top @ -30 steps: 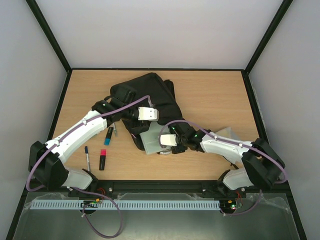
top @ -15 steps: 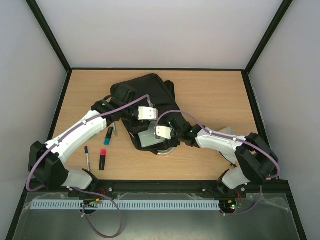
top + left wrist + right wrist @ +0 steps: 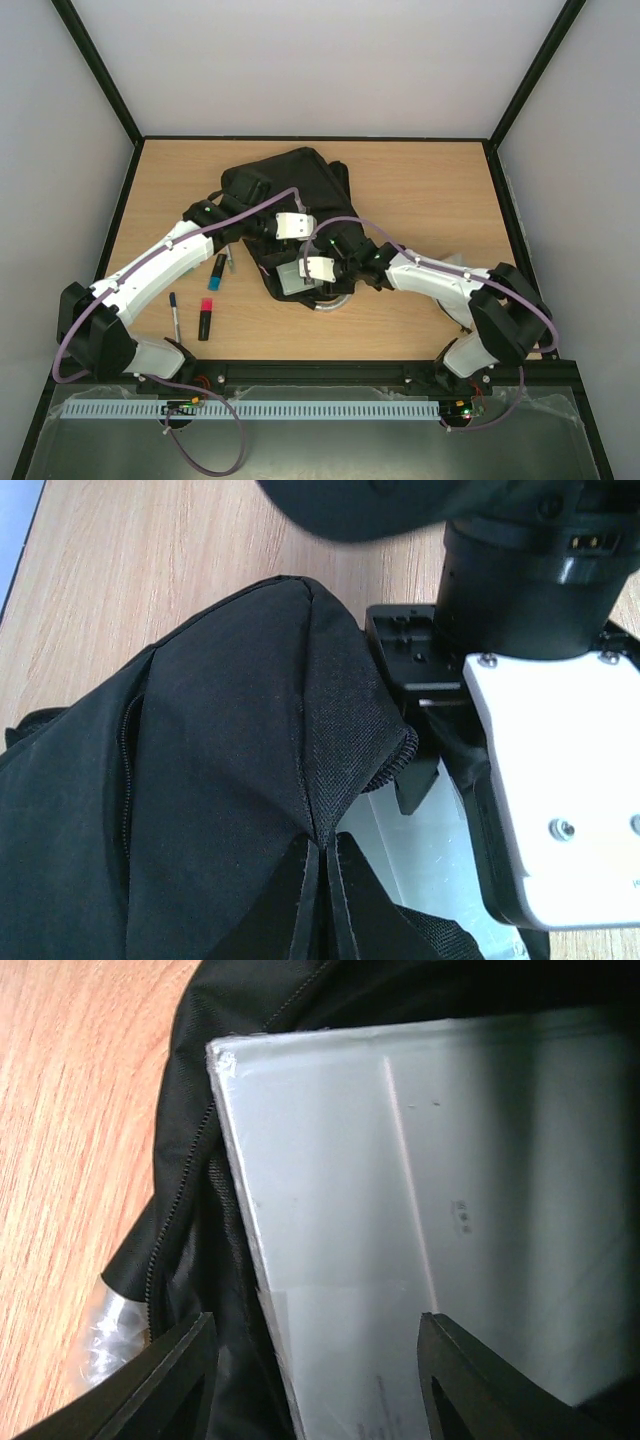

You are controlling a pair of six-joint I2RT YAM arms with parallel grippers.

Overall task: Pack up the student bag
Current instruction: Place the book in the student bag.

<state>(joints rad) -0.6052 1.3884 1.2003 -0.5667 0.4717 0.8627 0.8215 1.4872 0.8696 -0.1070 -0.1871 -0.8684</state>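
The black student bag (image 3: pixel 290 195) lies in the middle of the table, its open mouth towards me. My left gripper (image 3: pixel 280 248) is shut on the black fabric edge of that mouth (image 3: pixel 330 780) and holds it up; its jaws (image 3: pixel 322 880) are pressed together on the cloth. A flat white book in clear wrap (image 3: pixel 290 280) sits partly inside the mouth and also shows in the left wrist view (image 3: pixel 440 860). My right gripper (image 3: pixel 303 272) is at the mouth, open wide (image 3: pixel 320 1360), with the book (image 3: pixel 400 1160) lying between and under its fingers. The bag's zip edge (image 3: pixel 190 1160) runs beside the book.
A blue-capped marker (image 3: pixel 218 272), a red-capped marker (image 3: pixel 205 320) and a pen (image 3: pixel 175 315) lie on the table left of the bag. The bag's silver-grey loop (image 3: pixel 335 305) shows under my right wrist. Clear plastic (image 3: pixel 450 265) lies by the right arm.
My right gripper has moved left and away from me into the bag's mouth, and the white book has gone further in. The left arm has held still.
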